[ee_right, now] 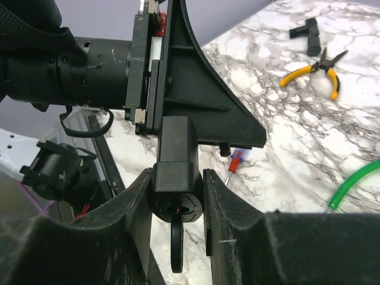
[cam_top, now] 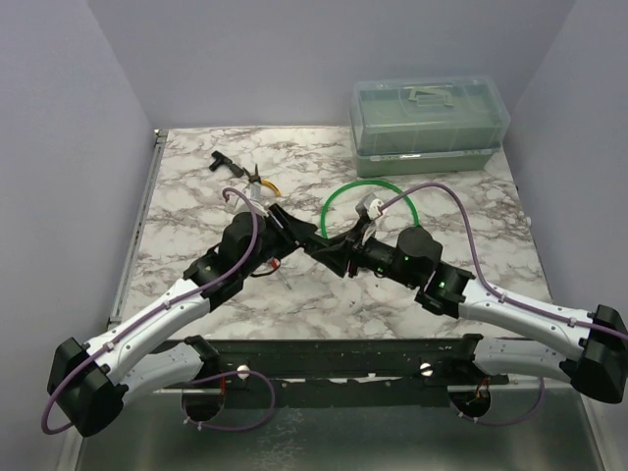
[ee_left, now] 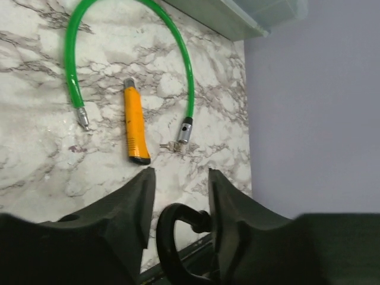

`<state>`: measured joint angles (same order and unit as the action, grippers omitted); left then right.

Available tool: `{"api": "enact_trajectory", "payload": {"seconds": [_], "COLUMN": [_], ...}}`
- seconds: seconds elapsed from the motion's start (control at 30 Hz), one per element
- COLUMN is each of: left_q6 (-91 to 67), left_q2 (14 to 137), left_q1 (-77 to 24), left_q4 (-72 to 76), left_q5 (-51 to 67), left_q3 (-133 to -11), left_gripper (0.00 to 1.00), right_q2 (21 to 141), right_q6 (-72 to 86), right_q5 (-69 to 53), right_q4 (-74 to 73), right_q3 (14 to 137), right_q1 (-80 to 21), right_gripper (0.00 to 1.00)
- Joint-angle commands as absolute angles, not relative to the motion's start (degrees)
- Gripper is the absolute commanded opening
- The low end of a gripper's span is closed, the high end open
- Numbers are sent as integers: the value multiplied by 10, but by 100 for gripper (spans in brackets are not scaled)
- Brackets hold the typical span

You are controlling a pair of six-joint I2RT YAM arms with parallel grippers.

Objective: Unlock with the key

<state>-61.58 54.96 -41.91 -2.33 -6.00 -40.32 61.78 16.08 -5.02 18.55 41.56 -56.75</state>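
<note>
The black padlock (ee_right: 175, 148) hangs between both grippers above the marble table (cam_top: 196, 206). My right gripper (ee_right: 176, 172) is shut on its body, keyhole face toward the camera. A thin dark flat tab (ee_right: 177, 249) sticks out of the keyhole, edge-on; I cannot tell what it is. My left gripper (ee_left: 181, 172) is opening around the black shackle (ee_left: 163, 231), whose knobbed end presses on the right finger. A tiny silver key (ee_left: 169, 145) lies on the marble by a metal end of the green cable (ee_left: 189, 71). In the top view the grippers, left (cam_top: 306, 235) and right (cam_top: 339, 257), meet mid-table.
An orange utility knife (ee_left: 133, 122) lies inside the cable loop. Yellow-handled pliers (ee_right: 314, 71) and a black tool (ee_right: 309, 35) lie at the far left. A red-and-blue screwdriver (ee_right: 234, 161) lies under the grippers. A green toolbox (cam_top: 430, 123) stands at the back right.
</note>
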Motion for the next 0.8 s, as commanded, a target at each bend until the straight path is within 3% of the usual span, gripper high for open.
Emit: {"api": "enact_trajectory", "payload": {"seconds": [0.0, 0.07, 0.13, 0.5, 0.63, 0.77], "left_q6": [-557, -533, -515, -483, -483, -461], "left_q2": [569, 567, 562, 606, 592, 576], "left_q1": [-426, -425, -424, -386, -373, -357], "left_q4": [-106, -129, -145, -208, -207, -200], "left_q5": [37, 45, 47, 146, 175, 188], "left_q3": [-434, -452, -466, -516, -530, -541], "left_gripper": [56, 75, 83, 79, 93, 96], "right_q2": [590, 578, 565, 502, 494, 492], "right_q6": [135, 144, 153, 165, 166, 177], "right_q5": [-53, -51, -44, -49, -68, -103], "right_q4": [246, 241, 241, 198, 166, 151], "right_q3": [460, 451, 437, 419, 420, 419], "right_q1": [-568, -568, -568, -568, -568, -568], "right_gripper": [0, 0, 0, 0, 0, 0]}}
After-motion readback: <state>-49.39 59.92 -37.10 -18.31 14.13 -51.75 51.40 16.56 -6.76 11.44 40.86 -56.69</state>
